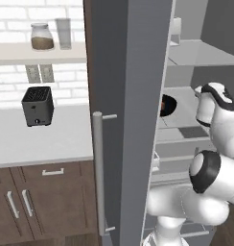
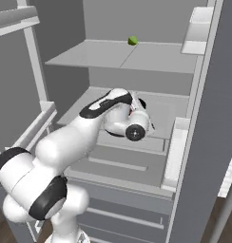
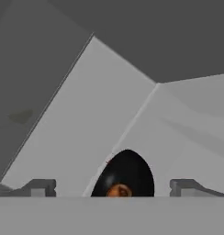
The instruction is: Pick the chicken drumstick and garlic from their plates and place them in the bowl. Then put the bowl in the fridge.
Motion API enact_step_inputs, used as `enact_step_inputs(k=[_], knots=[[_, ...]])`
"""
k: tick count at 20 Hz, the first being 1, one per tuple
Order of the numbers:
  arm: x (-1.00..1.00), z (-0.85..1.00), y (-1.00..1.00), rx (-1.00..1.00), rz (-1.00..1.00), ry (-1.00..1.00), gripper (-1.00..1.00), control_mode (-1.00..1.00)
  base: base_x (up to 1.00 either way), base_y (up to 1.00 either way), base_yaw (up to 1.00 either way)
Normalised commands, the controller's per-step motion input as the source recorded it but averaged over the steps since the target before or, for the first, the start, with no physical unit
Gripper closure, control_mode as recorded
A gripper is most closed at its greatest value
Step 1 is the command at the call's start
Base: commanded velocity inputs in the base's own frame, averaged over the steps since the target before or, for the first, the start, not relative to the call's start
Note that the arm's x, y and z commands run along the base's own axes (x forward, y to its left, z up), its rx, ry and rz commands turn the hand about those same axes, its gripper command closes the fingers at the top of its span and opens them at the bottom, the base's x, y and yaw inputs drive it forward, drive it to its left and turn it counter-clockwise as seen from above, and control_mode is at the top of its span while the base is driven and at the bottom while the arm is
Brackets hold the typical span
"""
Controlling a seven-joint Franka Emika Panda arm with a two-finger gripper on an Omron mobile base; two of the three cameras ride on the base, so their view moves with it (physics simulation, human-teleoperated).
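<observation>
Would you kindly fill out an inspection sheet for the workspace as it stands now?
Surface: pale grey fridge shelf, bowl resting on it.
Job's things: black bowl inside the fridge, something orange-brown in it; garlic not discernible.
Clutter: small green item on the upper shelf.
Grippers: pincer open, fingers short of the bowl, not touching.
Cables: nothing seen.
Surroundings: toaster, jar, brown cabinets.

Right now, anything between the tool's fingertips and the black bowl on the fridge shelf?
No. In the hand view the tool stands open, the bowl beyond its fingertips, untouched.
</observation>
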Motion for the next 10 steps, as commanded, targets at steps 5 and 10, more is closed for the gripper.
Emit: enact_step_inputs(k=[5, 10], knots=[[-1.0, 0.78, 0.04, -0.01, 0.01, -0.22, -1.0, -1.0, 0.0, 0.0, 0.0], [-0.76, 0.41, 0.19, -0.11, 0.06, 0.16, -1.0, -1.0, 0.0, 0.0, 0.0]])
